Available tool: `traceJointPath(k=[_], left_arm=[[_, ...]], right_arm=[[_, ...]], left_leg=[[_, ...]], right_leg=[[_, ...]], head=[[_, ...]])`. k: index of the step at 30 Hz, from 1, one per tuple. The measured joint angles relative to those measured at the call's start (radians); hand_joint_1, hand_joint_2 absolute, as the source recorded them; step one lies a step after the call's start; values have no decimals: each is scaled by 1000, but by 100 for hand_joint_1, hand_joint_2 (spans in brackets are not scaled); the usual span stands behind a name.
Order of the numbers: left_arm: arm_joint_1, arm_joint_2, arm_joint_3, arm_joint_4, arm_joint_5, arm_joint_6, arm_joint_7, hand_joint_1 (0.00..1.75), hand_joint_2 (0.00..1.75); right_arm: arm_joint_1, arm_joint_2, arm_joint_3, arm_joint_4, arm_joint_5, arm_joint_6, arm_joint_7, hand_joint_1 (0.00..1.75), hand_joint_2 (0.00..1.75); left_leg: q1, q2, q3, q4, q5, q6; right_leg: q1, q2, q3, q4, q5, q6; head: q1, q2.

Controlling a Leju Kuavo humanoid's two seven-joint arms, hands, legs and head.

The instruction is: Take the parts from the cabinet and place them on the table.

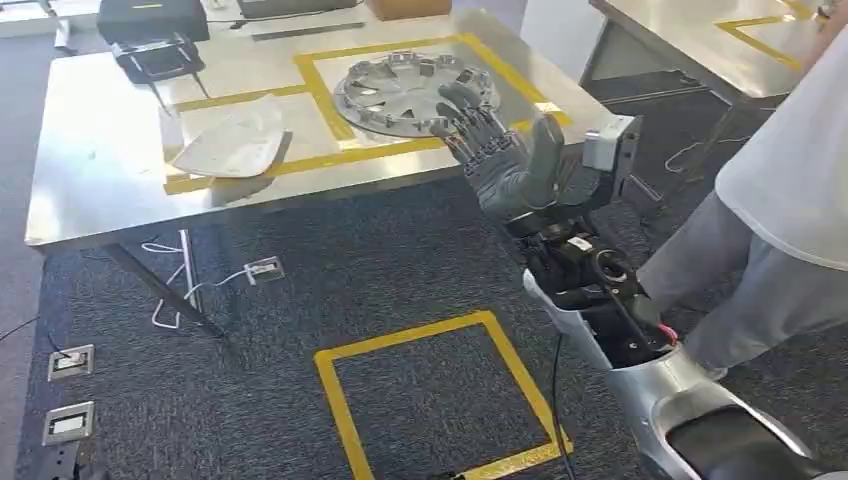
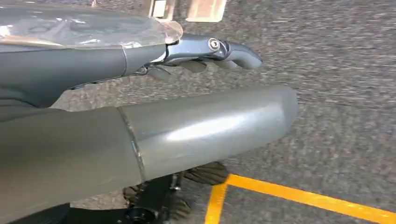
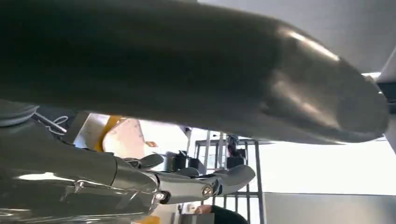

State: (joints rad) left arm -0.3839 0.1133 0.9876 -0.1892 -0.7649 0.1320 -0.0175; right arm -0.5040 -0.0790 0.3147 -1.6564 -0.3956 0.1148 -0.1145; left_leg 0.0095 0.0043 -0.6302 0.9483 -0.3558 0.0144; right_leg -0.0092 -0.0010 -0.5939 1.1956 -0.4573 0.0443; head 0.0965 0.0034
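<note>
On the surface (image 1: 100, 170), inside the yellow tape, your hubcap (image 1: 415, 92) lies flat, apparently delivered; white part (image 1: 232, 143) alongside. Right hand (image 1: 505, 150): raised, fingers apart, empty. Left hand (image 2: 154, 135): hanging, fingers extended, empty.

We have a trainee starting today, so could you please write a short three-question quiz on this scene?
1. True or false: the wheel cover lies on the table inside a yellow tape outline.
2. The right hand is: A) holding the wheel cover, B) raised and empty with fingers spread, C) resting on the floor.
3. Which pale part lies left of the wheel cover?

Key: 1 true; 2 B; 3 the white panel.
</note>
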Motion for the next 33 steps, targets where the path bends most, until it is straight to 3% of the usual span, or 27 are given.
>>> traceJointPath(k=[1, 2, 3, 6, 7, 8, 9, 10, 11, 12, 13, 14, 15, 16, 18, 19, 21, 22, 23, 25, 26, 27, 28, 29, 31, 32, 33], left_arm=[[-2, 0, 3, 0, 1, 0, 2, 0, 0], [-2, 1, 5, 0, 2, 1, 1, 0, 0], [-4, 2, 5, 0, 2, 3, 1, 0, 0], [-7, 5, 8, 0, 5, 6, 2, 0, 0], [-5, 8, 9, 0, 5, 7, 2, 0, 0], [-4, 9, 10, 0, 6, 8, 2, 0, 0], [-4, 10, 12, 0, 8, 9, 3, 0, 0], [-5, 11, 13, 0, 8, 9, 3, 0, 0], [-5, 11, 13, 0, 8, 9, 4, 0, 0], [-5, 11, 13, 0, 8, 9, 4, 0, 0], [-4, 11, 14, 0, 10, 9, 4, 0, 0], [-4, 11, 15, 0, 11, 9, 4, 0, 0], [-5, 11, 17, 0, 11, 9, 4, 0, 0], [-5, 13, 18, 0, 11, 9, 4, 0, 0], [-7, 19, 19, 0, 14, 7, 0, 0, 0], [-9, 20, 21, 0, 14, 6, -3, 0, 0], [-8, 21, 23, 0, 15, 6, -4, 0, 0], [-3, 18, 24, 0, 16, 5, -4, 0, 0], [-3, 18, 24, 0, 16, 6, -4, 0, 0], [-3, 16, 29, 0, 17, 6, -5, 0, 0], [-3, 15, 30, 0, 16, 6, -5, 0, 0], [-3, 15, 31, 0, 16, 6, -5, 0, 0], [-1, 15, 31, 0, 16, 6, -5, 0, 0], [0, 15, 31, 0, 16, 6, -5, 0, 0], [0, 15, 32, 0, 16, 6, -5, 0, 0], [-1, 15, 32, 0, 16, 6, -5, 0, 0], [0, 16, 32, 0, 15, 6, -5, 0, 0]], right_arm=[[-5, 0, -1, 2, -4, 0, -5, 0, 0], [-14, 0, -2, 5, -8, 2, -10, 0, 0], [-23, 0, -2, 9, -11, 4, -19, 0, 0], [-38, 0, -4, 25, -14, 10, -35, 0, 0], [-40, 0, -4, 32, -15, 11, -37, 0, 0], [-44, 0, -3, 39, -15, 12, -38, 0, 0], [-48, 0, -4, 43, -16, 12, -41, 0, 0], [-49, 0, -4, 46, -16, 12, -43, 0, 0], [-50, 0, -3, 50, -16, 15, -43, 0, 0], [-50, 0, -3, 56, -16, 18, -45, 0, 0], [-50, 0, -3, 62, -16, 20, -46, 0, 0], [-50, 0, -3, 66, -16, 21, -47, 0, 0], [-50, 0, -3, 70, -16, 22, -48, 0, 0], [-50, 0, -3, 73, -16, 23, -50, 0, 0], [-52, 0, -5, 74, -16, 23, -54, 0, 0], [-54, 0, -6, 77, -16, 24, -56, 0, 0], [-58, 0, -6, 84, -16, 25, -56, 0, 0], [-57, 0, -7, 87, -16, 26, -56, 0, 0], [-57, 0, -10, 92, -15, 26, -57, 0, 0], [-60, 0, -12, 99, -10, 26, -59, 0, 0], [-60, 0, -12, 102, -8, 26, -60, 0, 0], [-60, 0, -13, 105, -6, 26, -61, 0, 0], [-60, 0, -13, 108, -6, 24, -61, 0, 0], [-60, 0, -14, 111, -6, 23, -62, 0, 0], [-61, 0, -13, 114, -5, 24, -63, 0, 0], [-64, 0, -14, 114, -5, 24, -63, 0, 0], [-69, 0, -13, 114, -5, 24, -64, 0, 0]], left_leg=[[0, -1, -9, 1, 10, -4], [-3, -1, -16, 2, 18, -10], [-5, -1, -18, 4, 30, -14], [-3, -2, -20, -18, 70, -33], [3, -5, -27, -16, 59, -38], [1, -7, -45, 15, 4, -41], [3, -7, -71, 84, -74, -44], [3, -7, -91, 169, -145, -47], [3, -7, -106, 253, -190, -51], [3, -7, -113, 319, -194, -52], [3, -7, -106, 350, -160, -52], [3, -7, -84, 344, -113, -51], [3, -7, -38, 296, -68, -48], [2, -7, 28, 214, -58, -43], [-7, -7, 176, -7, -137, -32], [-7, -7, 184, -27, -146, -27], [-13, -8, 167, -19, -129, -18], [-6, -7, 157, -24, -115, -8], [-3, -1, 143, -25, -102, -1], [-1, 1, 114, -23, -77, 10], [-1, 2, 98, -23, -64, 11], [-1, 2, 83, -22, -51, 10], [-1, 2, 67, -22, -38, 9], [-1, 2, 49, -20, -26, 6], [-2, 1, 19, -17, -2, 0], [-2, 0, 11, -15, 7, -4], [-5, -1, 5, -15, 16, -10]], right_leg=[[0, 1, 65, -88, 9, -5], [3, 3, 130, -185, -30, -11], [7, 5, 172, -267, -53, -15], [15, 2, 152, -268, -28, -33], [1, -7, 137, -277, -10, -45], [2, -9, 125, -277, 3, -52], [2, -8, 103, -277, 19, -62], [2, -8, 83, -277, 35, -60], [3, -8, 63, -276, 50, -61], [3, -8, 44, -274, 65, -60], [3, -8, 25, -272, 79, -59], [3, -8, 6, -270, 92, -57], [3, -7, -14, -267, 105, -53], [3, -7, -28, -264, 117, -49], [8, -10, -43, -257, 133, -38], [7, -12, -44, -260, 148, -34], [2, -13, -47, -271, 173, -23], [9, -10, -54, -276, 184, -16], [3, -6, -68, -254, 133, -12], [-1, -3, -107, -108, -8, -5], [-1, -3, -127, -14, -61, -2], [-1, -3, -136, 60, -83, 1], [-1, -3, -132, 103, -70, 2], [-1, -3, -108, 99, -32, 1], [0, -3, 2, -29, 36, -7], [0, -1, 75, -127, 28, -13], [5, 0, 136, -226, -24, -18]], head=[[2, 0], [4, 0], [2, 0], [0, 0], [-3, 0], [-6, 0], [-16, 0], [-19, 0], [-19, 0], [-22, 0], [-22, 0], [-21, 0], [-21, 0], [-22, 0], [-21, 0], [-20, 0], [-20, 0], [-18, 0], [-22, 0], [-12, 0], [-13, 0], [-10, 0], [-8, 0], [-8, 0], [-5, 0], [-3, 0], [0, 0]])
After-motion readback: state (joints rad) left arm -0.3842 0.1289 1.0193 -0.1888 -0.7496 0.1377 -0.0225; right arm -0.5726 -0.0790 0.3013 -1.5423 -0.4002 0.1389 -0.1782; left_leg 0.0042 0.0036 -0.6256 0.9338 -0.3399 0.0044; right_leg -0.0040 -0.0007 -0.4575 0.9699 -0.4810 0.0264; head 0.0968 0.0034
